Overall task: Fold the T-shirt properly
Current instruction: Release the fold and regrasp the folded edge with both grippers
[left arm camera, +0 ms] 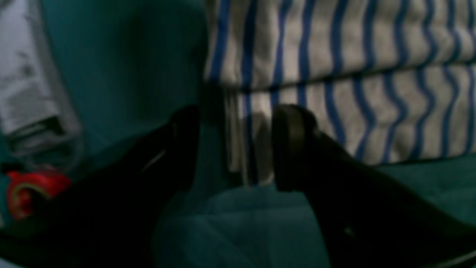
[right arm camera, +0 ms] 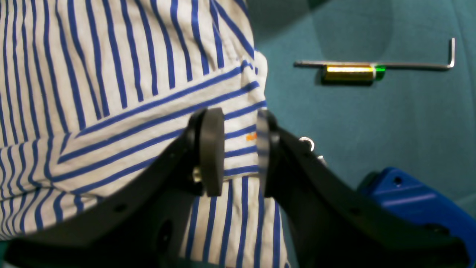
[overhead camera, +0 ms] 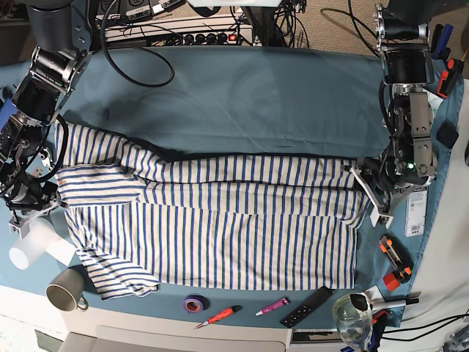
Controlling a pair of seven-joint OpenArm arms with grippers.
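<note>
We see the large white cotton T-shirt with thin blue stripes (overhead camera: 212, 220) spread across the teal table cloth (overhead camera: 242, 103), folded lengthwise into overlapping layers between the two arms. The left gripper (left arm camera: 234, 149) stands with its black jaws wide apart at the shirt's folded edge; a corner of the striped fabric lies in the gap between its rubber pads (left arm camera: 288, 145), which do not press on it. The right gripper (right arm camera: 240, 149) hovers over the shirt's opposite end, its round black pads (right arm camera: 212, 149) parted, and striped cloth bearing a small orange mark shows through the gap; we cannot tell whether any fabric is pinched. Just beyond this gripper, on the bare cloth off the shirt's edge, lie a gold-and-green cylindrical battery (right arm camera: 349, 72) touching a thin L-shaped metal hex key (right arm camera: 409, 65); a blue plastic piece (right arm camera: 412, 201) sits close beside the gripper's outer finger. Beside the left gripper, away from the shirt, a blurred red object (left arm camera: 31, 191) is visible.
</note>
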